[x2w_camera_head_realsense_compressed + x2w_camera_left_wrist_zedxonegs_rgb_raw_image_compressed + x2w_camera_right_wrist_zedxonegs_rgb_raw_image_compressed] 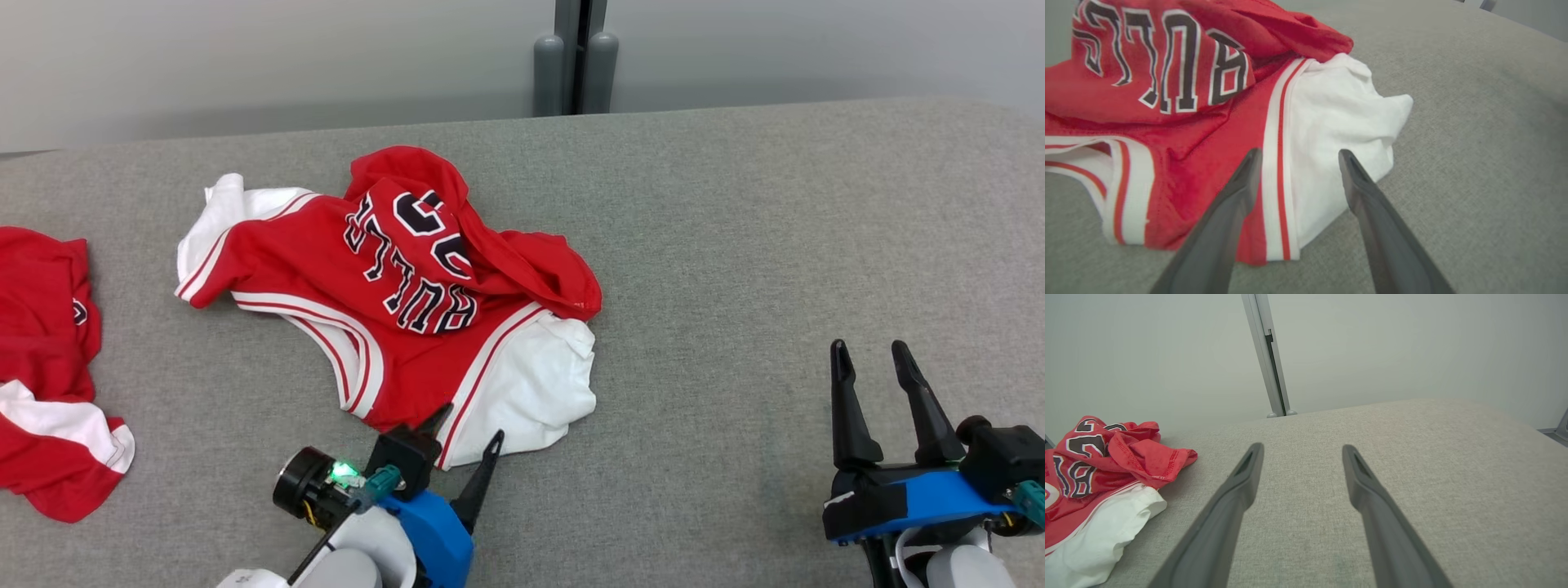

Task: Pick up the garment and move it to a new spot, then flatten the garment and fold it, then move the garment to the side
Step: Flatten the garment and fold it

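A: Nearest to us is the left pincer [471, 423], low in the head view. How do its jaws stand?

B: Spread wide, gripping nothing. Its two dark fingers [1237, 196] point at the near hem of the garment [302, 261]. One tip overlaps the red cloth and the other sits at the edge of the white sleeve. Whether they touch the fabric I cannot tell.

A: And the garment itself?

B: A red jersey with white sleeves and white-and-red trim, lying crumpled on the grey bench [735, 245], left of the middle. Its upper part is folded over on itself, so the dark "BULLS" lettering reads upside down in the head view. One white sleeve lies at the far left, and the other is just beside the left pincer.

A: The right pincer [868, 345]?

B: Also open and holding nothing. It is low at the right, well apart from the garment, with its fingers pointing away over the grey bench.

A: Anything else on the bench?

B: A second red-and-white garment [41, 343] is bunched at the left edge, apart from the jersey. Behind the bench stands a pale wall with a grey post [575, 57].
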Controlling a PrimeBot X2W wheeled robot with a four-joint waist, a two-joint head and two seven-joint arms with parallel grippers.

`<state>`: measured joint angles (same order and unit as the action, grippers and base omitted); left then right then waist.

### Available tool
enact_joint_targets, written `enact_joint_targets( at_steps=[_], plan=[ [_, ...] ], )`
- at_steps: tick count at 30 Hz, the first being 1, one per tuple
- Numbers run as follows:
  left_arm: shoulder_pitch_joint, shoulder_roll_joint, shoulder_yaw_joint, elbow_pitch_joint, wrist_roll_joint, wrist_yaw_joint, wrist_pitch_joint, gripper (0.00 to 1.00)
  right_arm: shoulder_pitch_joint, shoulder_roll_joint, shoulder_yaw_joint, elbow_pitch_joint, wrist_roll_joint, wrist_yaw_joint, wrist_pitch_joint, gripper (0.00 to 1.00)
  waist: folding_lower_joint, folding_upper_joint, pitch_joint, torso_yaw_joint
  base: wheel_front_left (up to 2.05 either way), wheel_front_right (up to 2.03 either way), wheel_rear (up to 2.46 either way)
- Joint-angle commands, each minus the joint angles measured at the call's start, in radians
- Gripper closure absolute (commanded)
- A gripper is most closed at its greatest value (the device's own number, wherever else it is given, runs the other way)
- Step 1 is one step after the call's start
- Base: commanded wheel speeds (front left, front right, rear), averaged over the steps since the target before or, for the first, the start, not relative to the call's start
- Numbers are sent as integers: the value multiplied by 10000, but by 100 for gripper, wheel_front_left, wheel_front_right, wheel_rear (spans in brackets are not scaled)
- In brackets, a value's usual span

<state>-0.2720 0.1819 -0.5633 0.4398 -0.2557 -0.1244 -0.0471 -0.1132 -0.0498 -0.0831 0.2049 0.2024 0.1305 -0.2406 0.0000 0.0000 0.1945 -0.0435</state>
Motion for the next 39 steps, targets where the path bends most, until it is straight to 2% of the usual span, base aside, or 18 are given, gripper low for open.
enact_joint_targets(
  at_steps=[1,13,14,15,16,20,25,29,35,39],
  plan=[
    [96,55,-105,107,38,-51,177,0,14,-13,-17,-10,15,6,-55,0,0,0,20,-14,0,0,0],
    [-184,135,-599,1265,-147,-41,1234,2,-203,-12,0,106,63,6,-97,0,0,0,231,-150,0,0,0],
    [-219,105,-610,1381,-153,-34,1213,62,-215,-12,-7,124,69,6,-107,0,0,0,219,-143,0,0,0],
    [-248,81,-616,1460,-165,-29,1145,85,-204,-12,-22,138,69,6,-114,0,0,0,189,-126,0,0,0],
    [-299,26,-568,1501,-220,-7,999,100,-189,-12,-39,153,68,6,-121,0,0,0,158,-103,0,0,0],
    [-430,-46,-382,1416,-406,37,536,100,-52,-11,-155,228,35,6,-138,0,0,0,-112,74,0,0,0],
    [-58,210,-36,661,-648,325,157,100,183,-12,-236,308,110,6,-152,0,0,0,-545,366,0,0,0],
    [529,784,329,-419,-795,723,290,100,390,-12,-287,364,173,6,-171,0,0,0,-836,638,0,0,0],
    [1801,1952,1094,-2335,-1073,1528,913,100,637,-11,-461,365,240,6,-184,0,0,0,-997,1028,0,0,0],
    [2727,2433,1431,-3215,-1309,1931,1400,100,642,-12,-502,412,268,6,-192,0,0,0,-998,1186,0,0,0]
  ],
)
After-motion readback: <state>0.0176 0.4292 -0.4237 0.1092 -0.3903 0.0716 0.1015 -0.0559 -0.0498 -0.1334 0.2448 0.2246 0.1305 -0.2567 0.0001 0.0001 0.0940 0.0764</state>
